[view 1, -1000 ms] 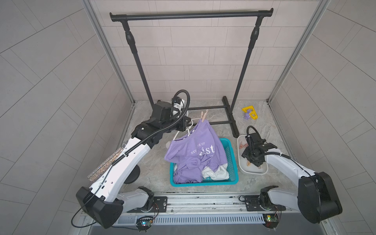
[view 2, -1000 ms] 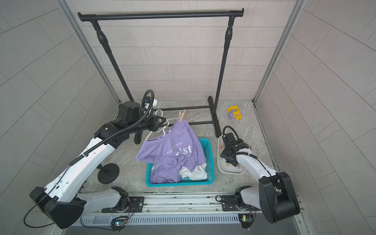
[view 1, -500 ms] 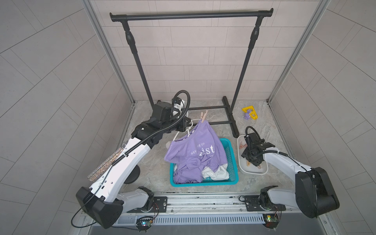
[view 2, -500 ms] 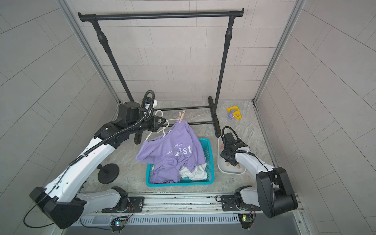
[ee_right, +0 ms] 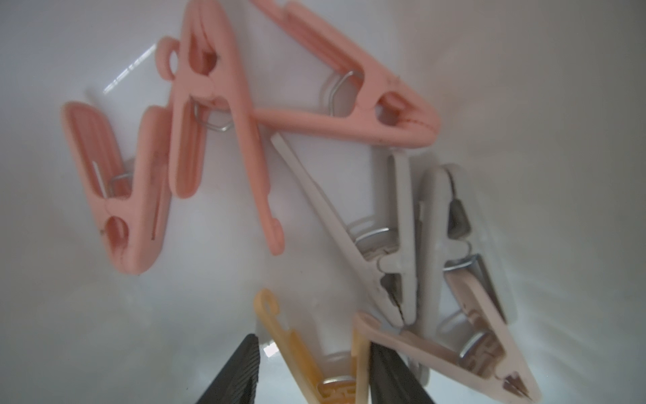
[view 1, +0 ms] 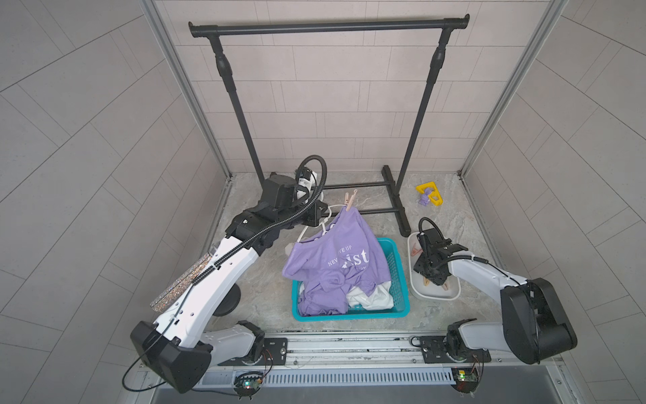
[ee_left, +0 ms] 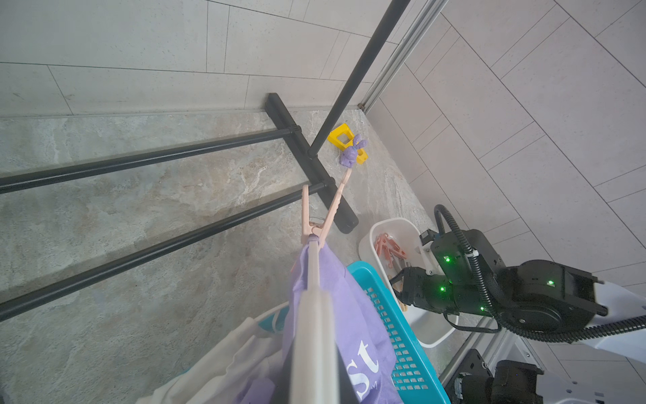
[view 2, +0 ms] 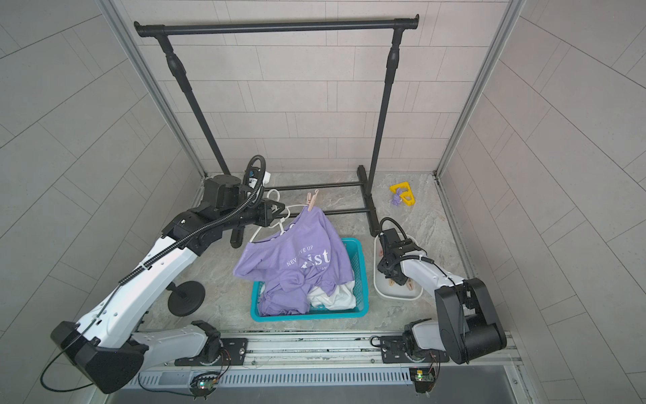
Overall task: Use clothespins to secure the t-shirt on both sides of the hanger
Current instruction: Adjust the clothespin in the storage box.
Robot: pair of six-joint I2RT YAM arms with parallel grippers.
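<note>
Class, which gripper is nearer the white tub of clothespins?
Right. The right gripper is down inside the white tub, among the clothespins; the left gripper holds the hanger across the teal basket from it.

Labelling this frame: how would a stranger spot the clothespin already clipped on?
From the black garment rack, look down to the purple t-shirt over the teal basket. The pink clothespin grips its topmost corner, legs up; the other clothespins lie in the white tub.

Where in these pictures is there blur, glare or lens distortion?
Right wrist view: soft throughout, salmon-pink clothespins smeared, a glare streak on the white tub. Left wrist view: the near hanger out of focus, the rack sharp. Both top views: sharp, tile lines slightly bowed.
</note>
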